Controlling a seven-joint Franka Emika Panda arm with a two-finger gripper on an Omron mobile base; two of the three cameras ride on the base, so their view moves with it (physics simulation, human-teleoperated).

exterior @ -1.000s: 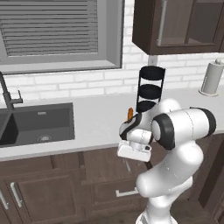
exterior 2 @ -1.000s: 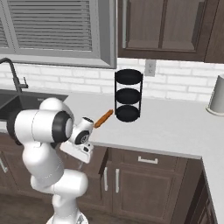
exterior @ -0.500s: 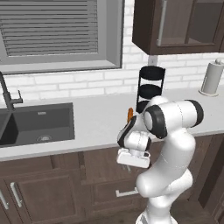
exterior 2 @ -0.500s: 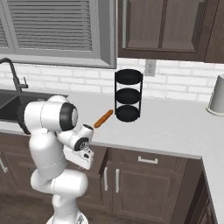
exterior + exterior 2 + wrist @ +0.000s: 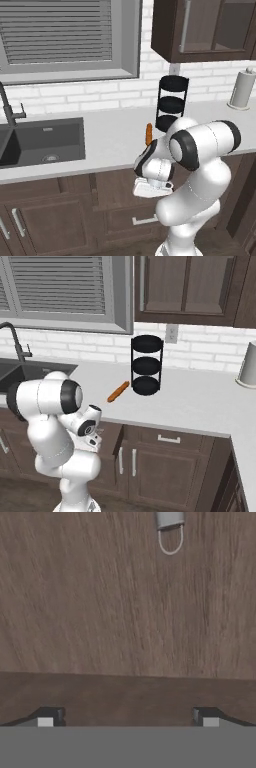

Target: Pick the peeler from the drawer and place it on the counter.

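Observation:
In the hand view I look down into the drawer (image 5: 100, 622), onto its brown wooden floor. The peeler (image 5: 170, 529) lies at the top edge of that view; just its grey end with a thin wire loop shows. My gripper (image 5: 127, 717) is open, its two dark fingertips (image 5: 47, 717) wide apart over a darker wooden band, well short of the peeler and with nothing between them. From the base, my white hand (image 5: 151, 188) hangs just below the front edge of the pale counter (image 5: 110, 135), at the drawer (image 5: 114, 437).
An orange carrot-like stick (image 5: 148, 134) lies on the counter beside a black three-tier rack (image 5: 171, 102). A dark sink (image 5: 40, 142) with a faucet is at the left, and a paper towel roll (image 5: 241, 89) stands at the far right. Cabinet doors sit below the counter.
The arm has folded and the hand has sunk a little below the counter edge, toward the drawer. The jaws have stayed wide apart.

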